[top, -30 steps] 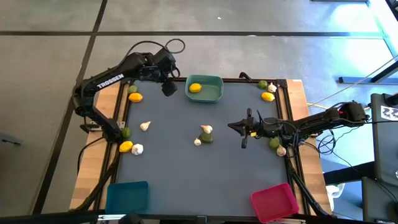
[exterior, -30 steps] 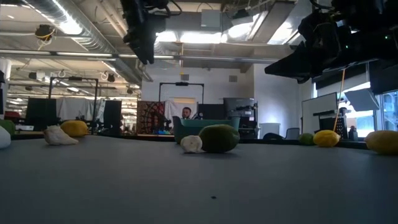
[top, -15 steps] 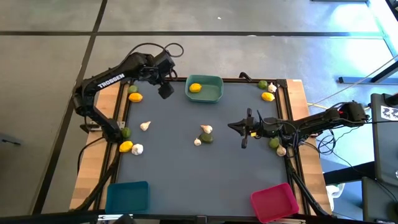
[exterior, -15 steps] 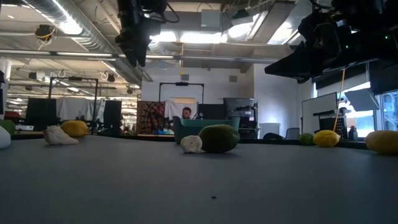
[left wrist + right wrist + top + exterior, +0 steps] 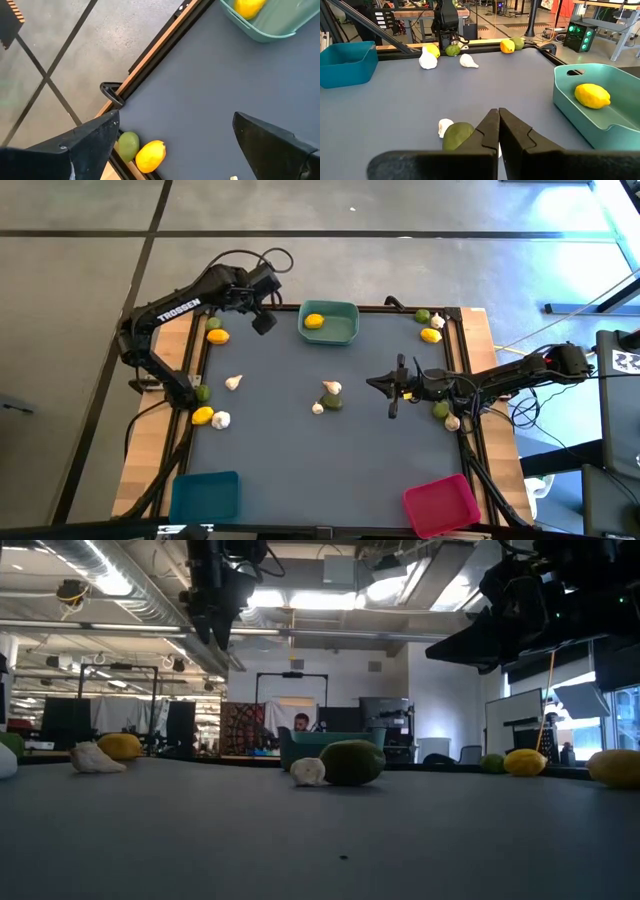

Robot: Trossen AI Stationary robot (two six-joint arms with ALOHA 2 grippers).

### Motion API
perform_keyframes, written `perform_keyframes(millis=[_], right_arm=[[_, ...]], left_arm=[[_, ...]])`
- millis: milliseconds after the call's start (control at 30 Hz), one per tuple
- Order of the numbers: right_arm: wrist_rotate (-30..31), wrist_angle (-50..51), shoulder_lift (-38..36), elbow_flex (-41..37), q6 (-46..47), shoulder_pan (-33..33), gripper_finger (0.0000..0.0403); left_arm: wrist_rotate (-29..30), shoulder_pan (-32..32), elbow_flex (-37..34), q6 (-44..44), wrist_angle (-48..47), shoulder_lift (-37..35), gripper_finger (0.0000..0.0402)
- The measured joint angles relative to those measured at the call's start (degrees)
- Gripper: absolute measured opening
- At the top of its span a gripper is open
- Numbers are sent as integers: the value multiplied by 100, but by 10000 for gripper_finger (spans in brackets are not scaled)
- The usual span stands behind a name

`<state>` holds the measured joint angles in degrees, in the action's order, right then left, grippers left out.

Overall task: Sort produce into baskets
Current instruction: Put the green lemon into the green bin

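Observation:
My left gripper (image 5: 263, 323) is open and empty, held high over the table's far left corner, left of the teal basket (image 5: 343, 332). That basket holds one lemon (image 5: 314, 321). In the left wrist view a lemon (image 5: 150, 156) and a lime (image 5: 128, 145) lie on the table's edge below my open fingers (image 5: 175, 120). My right gripper (image 5: 392, 390) is shut and empty at the table's middle right. It points at an avocado (image 5: 457, 136) and two garlic bulbs (image 5: 331, 388) at the centre.
A garlic bulb (image 5: 233, 383), lime (image 5: 203, 392), lemon (image 5: 202, 416) and another garlic bulb (image 5: 221, 420) lie along the left side. More produce lies at the far right corner (image 5: 431, 335) and by the right edge (image 5: 441, 410). The blue basket (image 5: 205, 495) stands near left, the pink basket (image 5: 440, 502) near right.
My left gripper has moved a little toward the table's left edge, away from the teal basket, staying high and open. The lemon stays in the teal basket.

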<state>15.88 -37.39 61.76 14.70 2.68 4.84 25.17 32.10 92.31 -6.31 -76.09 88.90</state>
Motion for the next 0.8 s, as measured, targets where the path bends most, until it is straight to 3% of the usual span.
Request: perform_keyframes(millis=[500,800], right_arm=[[0,22,0,0,0,2,10],[0,76,0,0,0,0,10]], left_arm=[[0,33,-16,-90,-999,451,386],[-2,188,-852,66,-1035,661,386]])
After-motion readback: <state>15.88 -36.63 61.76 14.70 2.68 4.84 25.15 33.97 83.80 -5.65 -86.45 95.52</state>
